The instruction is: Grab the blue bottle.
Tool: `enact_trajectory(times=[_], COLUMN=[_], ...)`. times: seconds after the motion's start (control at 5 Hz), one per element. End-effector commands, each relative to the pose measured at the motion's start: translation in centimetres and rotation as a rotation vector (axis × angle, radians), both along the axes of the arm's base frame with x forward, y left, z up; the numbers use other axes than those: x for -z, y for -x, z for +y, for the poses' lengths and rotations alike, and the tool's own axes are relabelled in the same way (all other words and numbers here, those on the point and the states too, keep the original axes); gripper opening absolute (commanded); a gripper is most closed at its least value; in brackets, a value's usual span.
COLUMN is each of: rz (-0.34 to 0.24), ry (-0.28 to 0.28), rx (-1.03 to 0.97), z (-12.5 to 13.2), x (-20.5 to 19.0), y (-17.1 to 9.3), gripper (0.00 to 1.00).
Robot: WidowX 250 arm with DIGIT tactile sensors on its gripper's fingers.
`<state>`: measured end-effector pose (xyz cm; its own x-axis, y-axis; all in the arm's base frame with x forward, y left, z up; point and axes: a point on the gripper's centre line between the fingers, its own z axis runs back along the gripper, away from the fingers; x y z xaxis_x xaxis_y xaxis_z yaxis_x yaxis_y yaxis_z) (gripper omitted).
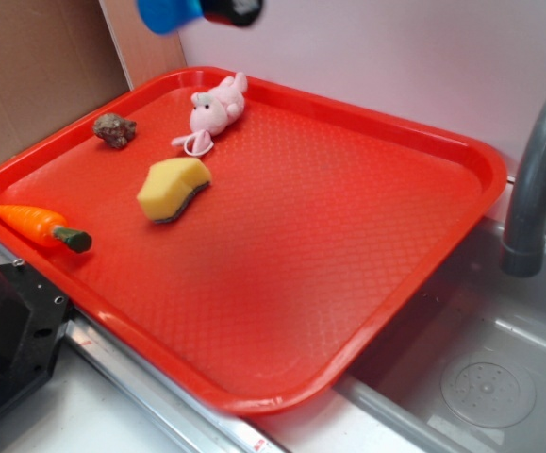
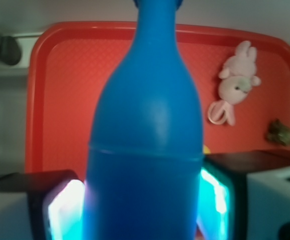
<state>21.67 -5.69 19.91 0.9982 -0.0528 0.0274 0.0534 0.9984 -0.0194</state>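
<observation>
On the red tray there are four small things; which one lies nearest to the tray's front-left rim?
The orange carrot: it lies right by that rim, while the yellow sponge, brown lump and pink bunny sit farther in.

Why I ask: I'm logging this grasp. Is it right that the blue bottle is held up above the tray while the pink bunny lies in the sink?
Not quite. The blue bottle is held above the red tray, between the fingers, but the pink bunny lies on the tray near its far edge, not in the sink. The exterior view shows this.
</observation>
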Motion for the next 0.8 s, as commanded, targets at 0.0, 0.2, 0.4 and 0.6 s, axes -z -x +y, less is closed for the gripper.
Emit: enact_trajectory(times=[0.0,0.2,0.4,0.6], rz=[-0.068,-0.094,-0.077,-0.067], ry=[-0.092,-0.099,-0.098,-0.086], rx=[0.056,0.051,0.019,0.024], z=[5.2,6.8,7.5,7.2], x=[-2.6,-2.4,-1.4,-0.8], y=[0.5,-0.8,-1.4,-1.3], gripper=[0.0,0.0,0.0,0.0])
